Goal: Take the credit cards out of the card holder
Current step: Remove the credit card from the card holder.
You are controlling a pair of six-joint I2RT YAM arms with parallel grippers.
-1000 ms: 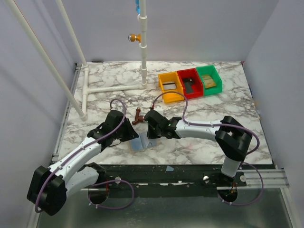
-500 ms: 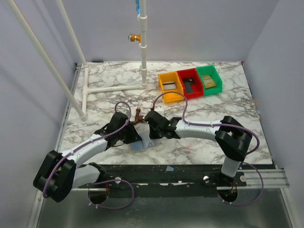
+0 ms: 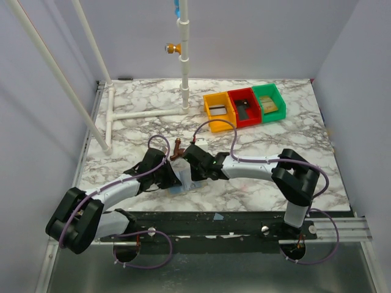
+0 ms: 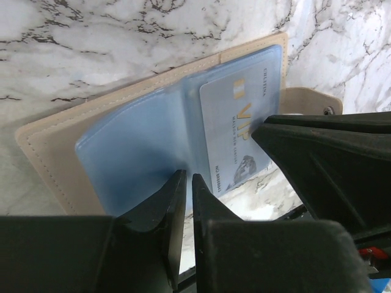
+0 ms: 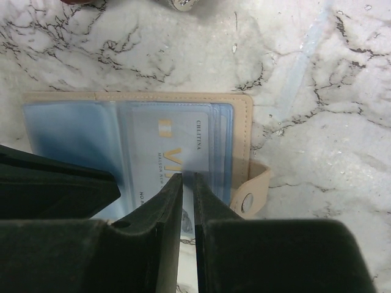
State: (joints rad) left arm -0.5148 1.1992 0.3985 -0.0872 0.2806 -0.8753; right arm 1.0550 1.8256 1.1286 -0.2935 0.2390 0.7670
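The card holder [image 3: 182, 185] lies open near the table's front edge. It is beige outside with blue clear sleeves [image 4: 137, 155] and a snap tab [image 5: 252, 189]. A pale VIP card [image 4: 235, 128] sits inside the right sleeve, within the holder's edge; it also shows in the right wrist view [image 5: 174, 143]. My left gripper [image 4: 184, 178] is shut, its tips on the blue sleeve at the holder's middle. My right gripper [image 5: 188, 177] is shut, its tips resting on the card's face. In the top view the left gripper [image 3: 172, 177] and the right gripper [image 3: 194, 173] meet over the holder.
Yellow [image 3: 219, 110], red [image 3: 243, 105] and green [image 3: 269, 101] bins stand at the back right, with flat items inside. A small brown object [image 3: 178, 150] lies just behind the grippers. A white pipe frame [image 3: 146, 113] occupies the back left.
My left gripper has moved down onto the holder. My right gripper has stayed almost still over the card. The holder has stayed in place.
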